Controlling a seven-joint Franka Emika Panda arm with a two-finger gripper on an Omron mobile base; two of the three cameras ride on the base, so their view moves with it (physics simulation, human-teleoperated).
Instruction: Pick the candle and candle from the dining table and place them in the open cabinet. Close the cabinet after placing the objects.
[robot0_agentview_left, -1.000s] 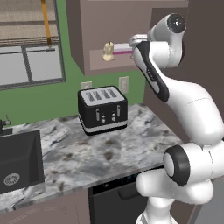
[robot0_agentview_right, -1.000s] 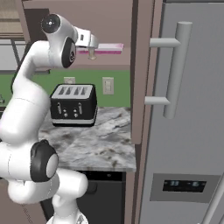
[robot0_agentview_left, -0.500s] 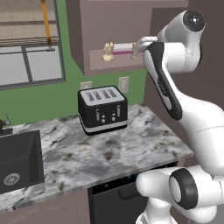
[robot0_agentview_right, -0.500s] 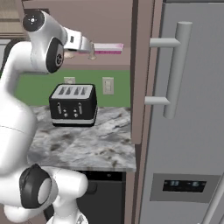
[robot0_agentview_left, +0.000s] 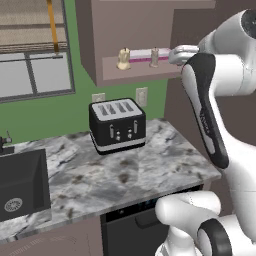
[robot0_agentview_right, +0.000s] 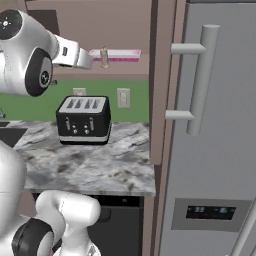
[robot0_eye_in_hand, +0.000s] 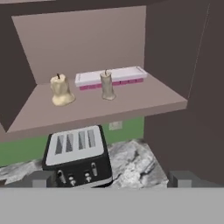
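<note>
Two candles stand on the shelf of the open mauve cabinet (robot0_eye_in_hand: 87, 114). The squat cream candle (robot0_eye_in_hand: 61, 90) is on the left and the slim greyish-tan candle (robot0_eye_in_hand: 106, 86) is to its right. From the left base view they are the cream candle (robot0_agentview_left: 123, 58) and the slim candle (robot0_agentview_left: 154, 57); the right base view shows the slim candle (robot0_agentview_right: 104, 57). My gripper (robot0_eye_in_hand: 113, 179) is open and holds nothing. It hangs in front of the shelf, a little away from the candles. The hand (robot0_agentview_left: 176, 54) sits just right of the slim candle. The cabinet door (robot0_eye_in_hand: 183, 65) stands open at the right. The dining table is out of view.
A white-and-pink flat box (robot0_eye_in_hand: 110, 76) lies behind the candles on the shelf. Below is a black toaster (robot0_agentview_left: 117, 124) on the marbled counter (robot0_agentview_left: 150, 170), with a black sink (robot0_agentview_left: 20, 182) at the left. A grey fridge (robot0_agentview_right: 215, 150) with a bar handle stands to the right.
The hand has drawn back from the shelf, to the right in the left base view. Both candles stay put on the shelf. The gripper stays open.
</note>
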